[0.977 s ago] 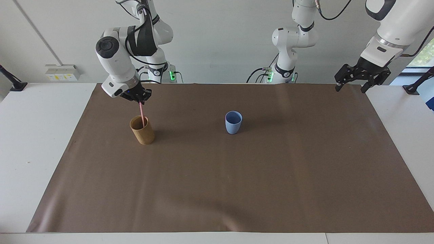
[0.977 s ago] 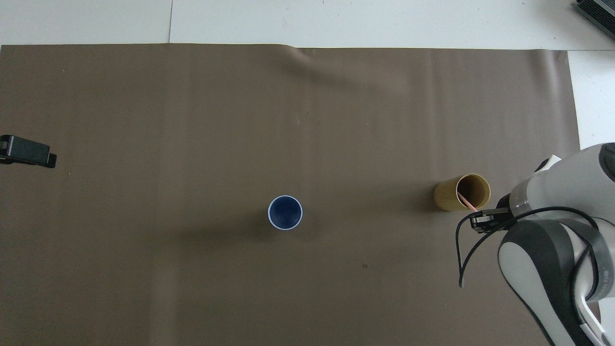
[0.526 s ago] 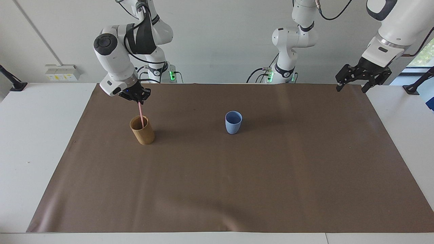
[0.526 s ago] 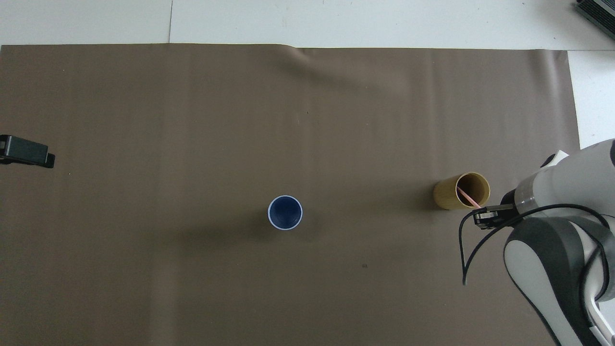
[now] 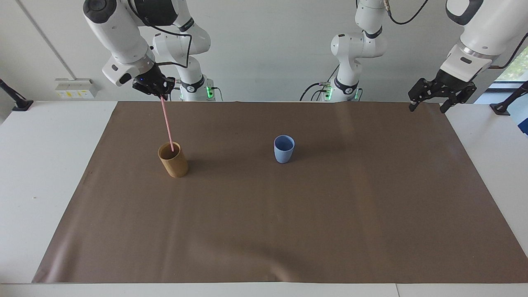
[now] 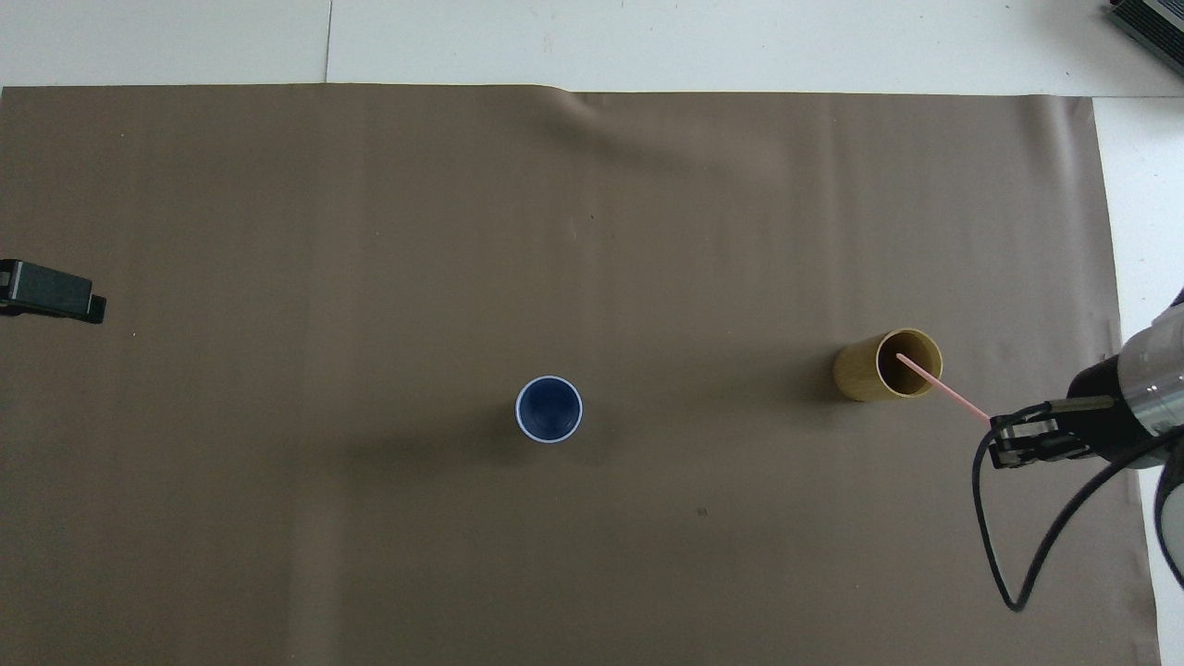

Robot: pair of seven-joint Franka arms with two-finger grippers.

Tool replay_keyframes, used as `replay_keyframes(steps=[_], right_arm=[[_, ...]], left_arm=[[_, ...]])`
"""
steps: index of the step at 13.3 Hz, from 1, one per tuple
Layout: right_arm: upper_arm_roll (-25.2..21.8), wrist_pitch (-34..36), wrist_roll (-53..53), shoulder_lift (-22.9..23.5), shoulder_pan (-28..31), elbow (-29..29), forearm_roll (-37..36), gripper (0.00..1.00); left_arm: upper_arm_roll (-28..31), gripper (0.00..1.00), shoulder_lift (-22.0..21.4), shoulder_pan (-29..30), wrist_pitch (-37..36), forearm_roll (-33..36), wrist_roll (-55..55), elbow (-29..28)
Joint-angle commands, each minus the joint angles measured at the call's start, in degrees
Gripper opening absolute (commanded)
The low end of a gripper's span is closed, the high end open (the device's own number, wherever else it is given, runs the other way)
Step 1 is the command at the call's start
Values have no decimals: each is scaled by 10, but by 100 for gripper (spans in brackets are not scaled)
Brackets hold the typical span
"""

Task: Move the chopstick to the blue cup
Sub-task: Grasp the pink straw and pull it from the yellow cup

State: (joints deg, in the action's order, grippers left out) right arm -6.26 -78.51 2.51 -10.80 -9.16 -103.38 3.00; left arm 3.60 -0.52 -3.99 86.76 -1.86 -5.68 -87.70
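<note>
Gripping the chopstick (image 5: 166,123) by its top in my right gripper (image 5: 159,93), jaws closed; its lower tip is sitting just inside the tan cup (image 5: 173,159). Blue cup (image 5: 284,149) is standing empty mid-tabletop. Left gripper (image 5: 427,105) is waiting, jaws open. Carry and insertion remain.

Two white, glossy, rounded-link arms on white bases with black collar rings and green indicator lights. Black joint cap and black band on the right arm (image 5: 123,37); loose black cable looping off its wrist. Dark grey patch on the left arm (image 5: 474,37); black cable along the upper links. Black two-finger grippers with exposed linkage; small blue light on the right gripper (image 5: 159,91).
</note>
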Motion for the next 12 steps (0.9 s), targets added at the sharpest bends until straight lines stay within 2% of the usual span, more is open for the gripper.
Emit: replay_keyframes(steps=[1,4,5,8,10,12], right_arm=[[5,44,-9,-10,9,34,17,0],[12,89,37,-33,0,63,42,0],[28,92,61,-41,-1,66,51,0],[119,72,164,-62,-1,65,60,0],[142,48,222,-63,-2,65,127,0],[205,14,322,-61,-9,65,138,0]], left_arm=[[-4,100,-10,7,-7,5,7,-8],[-4,100,-10,7,-8,5,7,-9],[-4,100,-10,7,-7,5,7,-8],[-4,100,-10,7,-7,5,7,-8],[-4,100,-10,7,-7,5,7,-9],[-4,100,-10,7,-7,5,7,-8]])
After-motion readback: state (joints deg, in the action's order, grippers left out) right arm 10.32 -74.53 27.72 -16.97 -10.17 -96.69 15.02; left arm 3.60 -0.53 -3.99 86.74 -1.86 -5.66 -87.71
